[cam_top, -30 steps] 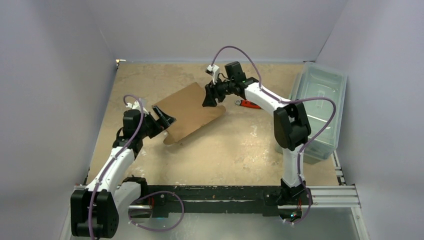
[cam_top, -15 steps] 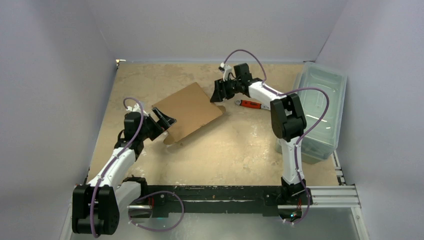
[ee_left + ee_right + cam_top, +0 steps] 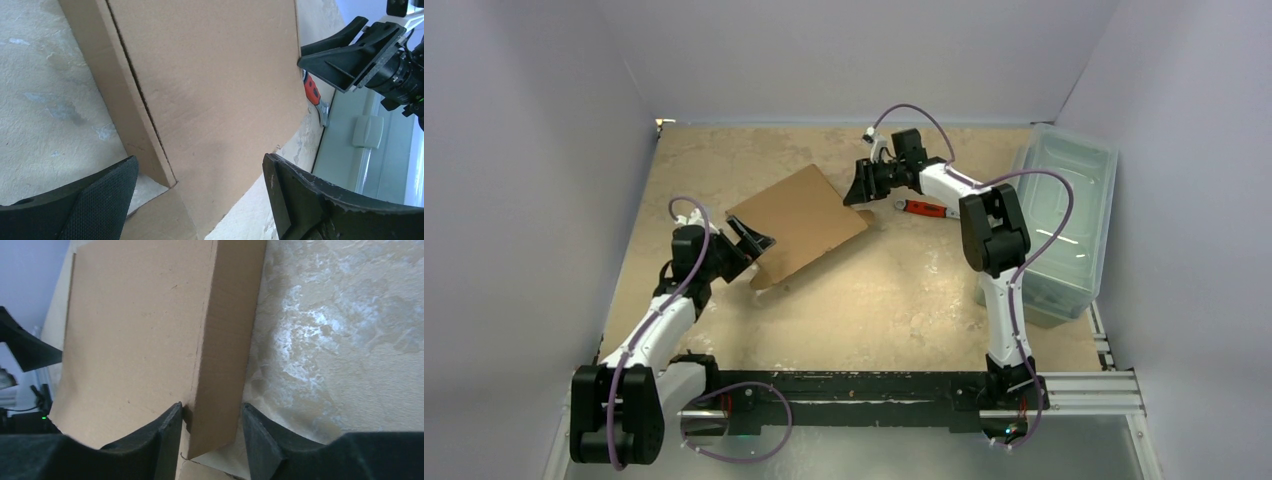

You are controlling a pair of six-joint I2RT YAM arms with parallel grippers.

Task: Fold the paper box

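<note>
The paper box (image 3: 799,222) lies on the desk (image 3: 894,290), between the claws.
The left claw (image 3: 754,236) gapes; the right claw (image 3: 857,190) straddles its side flap (image 3: 222,365), grip unclear. A weak pinch may let the flap slip.

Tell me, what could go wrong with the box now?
1. The right gripper straddles only a narrow side flap of the paper box; pulling might crease or tear it.
2. The left gripper is open, holding nothing, so the box could slide.
3. The red-handled wrench lies close beside the right gripper and might get bumped.
</note>
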